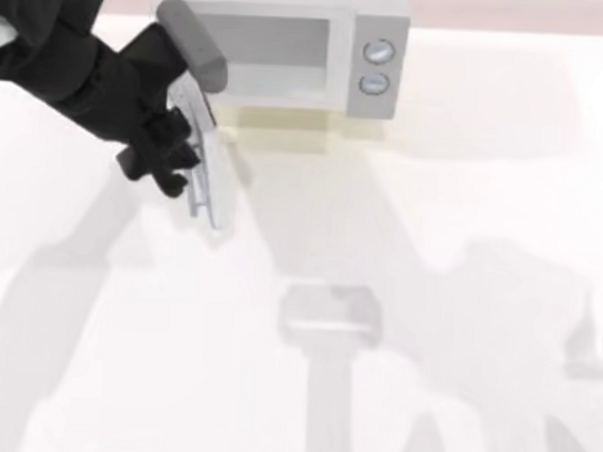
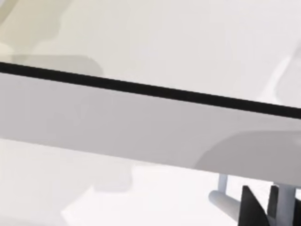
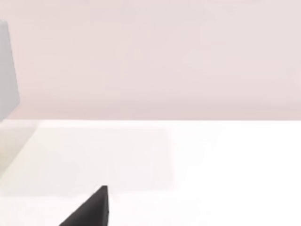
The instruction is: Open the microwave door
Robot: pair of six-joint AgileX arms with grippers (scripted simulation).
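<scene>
While your right arm stays out of the top view, your left gripper (image 1: 189, 171) is clamped on the microwave door (image 1: 206, 167) handle — door swung wide toward you, microwave (image 1: 289, 55) at the far edge, left of centre.

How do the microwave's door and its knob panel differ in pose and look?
The door stands swung out toward the table's front, with the left claw at it; the knob panel stays flat on the microwave. The door carries a handle; the panel carries two round knobs. Both are light grey.
</scene>
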